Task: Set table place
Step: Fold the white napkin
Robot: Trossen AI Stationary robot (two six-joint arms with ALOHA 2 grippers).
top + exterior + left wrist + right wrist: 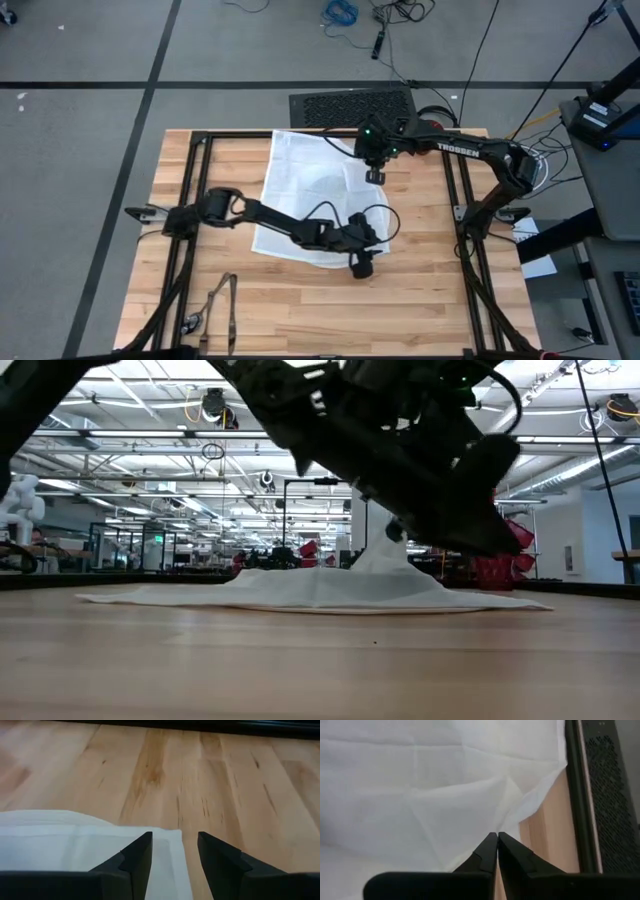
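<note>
A white napkin (310, 190) lies spread on the wooden table (420, 300), except near its far right edge, where it rises in a peak (385, 555). My right gripper (375, 177) hangs over that peak, shut on the cloth (420, 785). My left gripper (362, 268) is low at the napkin's near right corner (172, 832). It is open, with one finger over the cloth's corner and the other over bare wood, apart from both as far as I can see. My right gripper pinches the napkin between its two shut fingertips (490, 845), at or close to the cloth's right edge (520, 817), coming steeply from above. One layer or several, I cannot tell. The cloth is drawn up into a tent below the fingers, and the rest lies on the table.
Black frame rails (195, 200) run along the table's left and right sides. Metal cutlery, including a spoon, lies near the front left. A black perforated panel (350, 105) sits beyond the far edge. Bare wood (200, 775) stretches to the right of the napkin.
</note>
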